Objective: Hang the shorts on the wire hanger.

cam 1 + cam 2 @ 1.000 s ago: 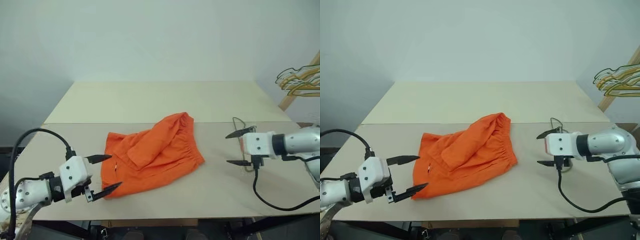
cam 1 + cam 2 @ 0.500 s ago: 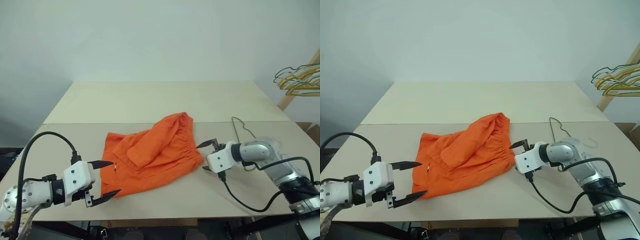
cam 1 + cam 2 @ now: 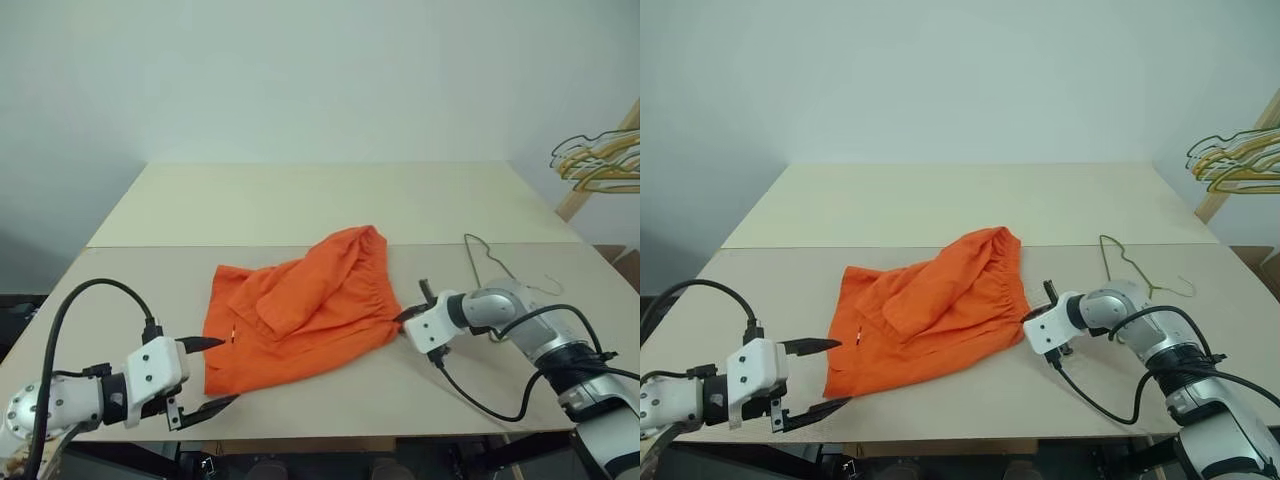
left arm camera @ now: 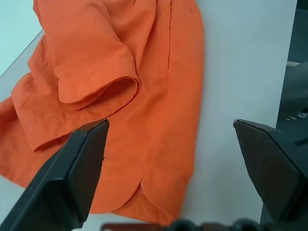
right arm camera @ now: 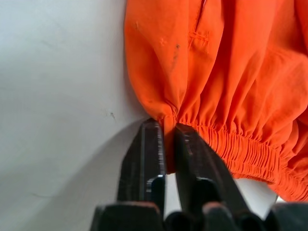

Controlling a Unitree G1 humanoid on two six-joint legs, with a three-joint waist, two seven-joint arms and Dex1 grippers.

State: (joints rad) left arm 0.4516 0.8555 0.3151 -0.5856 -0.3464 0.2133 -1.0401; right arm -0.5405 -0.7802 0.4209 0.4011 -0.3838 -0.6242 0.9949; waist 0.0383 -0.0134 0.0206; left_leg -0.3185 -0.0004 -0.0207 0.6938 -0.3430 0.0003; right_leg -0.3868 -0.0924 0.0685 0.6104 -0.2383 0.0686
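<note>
The bright orange shorts (image 3: pixel 300 310) lie crumpled on the table's near half. My right gripper (image 3: pixel 405 321) is shut on the gathered waistband at their right corner. The right wrist view shows both fingers (image 5: pixel 144 149) pinching that elastic edge (image 5: pixel 169 120). My left gripper (image 3: pixel 215 372) hovers open at the shorts' near left corner, and the left wrist view has the leg hem (image 4: pixel 154 187) lying between its spread fingers, untouched. The thin dark wire hanger (image 3: pixel 1103 243) lies flat on the table, right of the shorts and beyond the right arm.
The pale table (image 3: pixel 300 200) stretches away behind the shorts. A wooden rack with clustered yellowish and dark hangers (image 3: pixel 600 160) stands at the far right edge. The right arm's black cable (image 3: pixel 480 395) trails over the table's near right part.
My right gripper came in leftward and down from beside the hanger to the waistband and shut on it. The left gripper sank slightly and stayed open.
</note>
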